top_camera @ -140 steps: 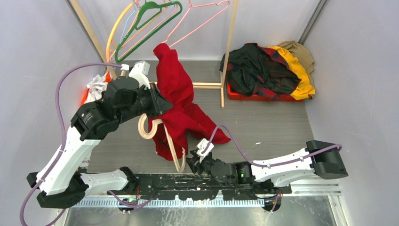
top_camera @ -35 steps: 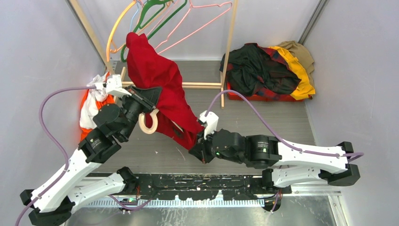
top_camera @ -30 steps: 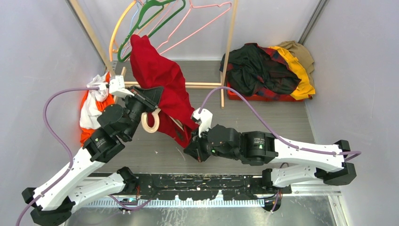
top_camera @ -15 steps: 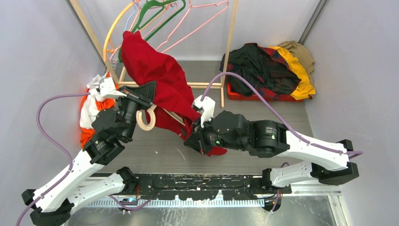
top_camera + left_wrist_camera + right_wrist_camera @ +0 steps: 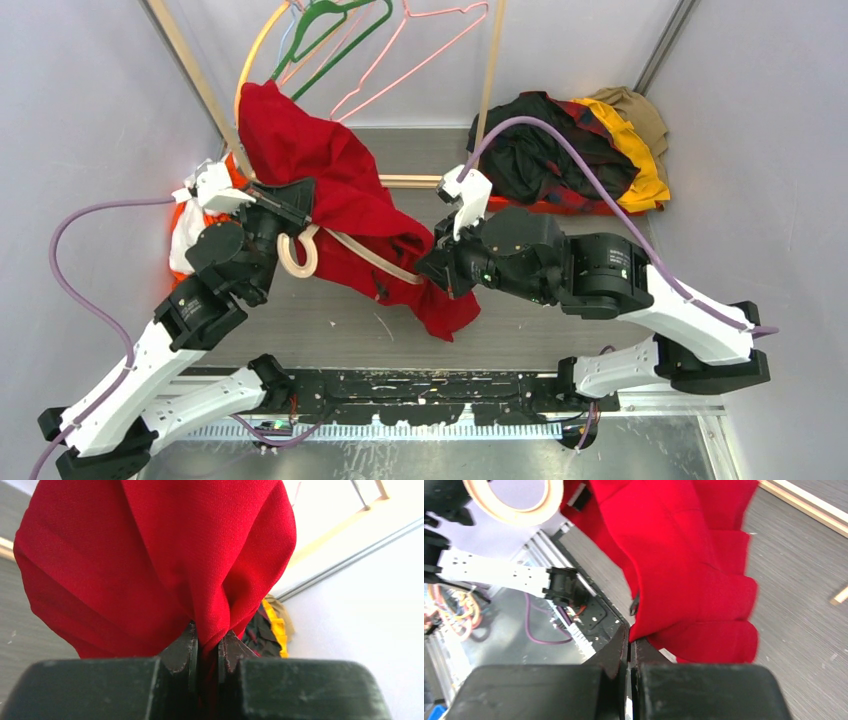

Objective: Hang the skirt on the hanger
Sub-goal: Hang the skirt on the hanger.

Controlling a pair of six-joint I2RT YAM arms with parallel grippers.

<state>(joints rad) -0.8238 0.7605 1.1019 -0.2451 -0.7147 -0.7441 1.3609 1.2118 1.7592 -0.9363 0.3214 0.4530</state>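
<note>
Within the last few seconds, the right jaws have risen above the middle of the tabletop [image 5: 330, 325], drawing the lower edge of the bright-red pleated fabric skirt [image 5: 330, 190] with them. The left jaws have shifted slightly toward the left edge.

Result: the skirt now hangs stretched in the air between the two sets of jaws, over the left half of the tabletop. One arm of the thin cream clothes hanger with a curved hook [image 5: 297, 255] lies exposed across the cloth.

The left jaws are clenched on a bunched fold of skirt. The right jaws are clenched on its lower edge. We cannot tell whether either also pinches the hanger.

We judge the skirt draped against the hanger but not yet seated on it.
</note>
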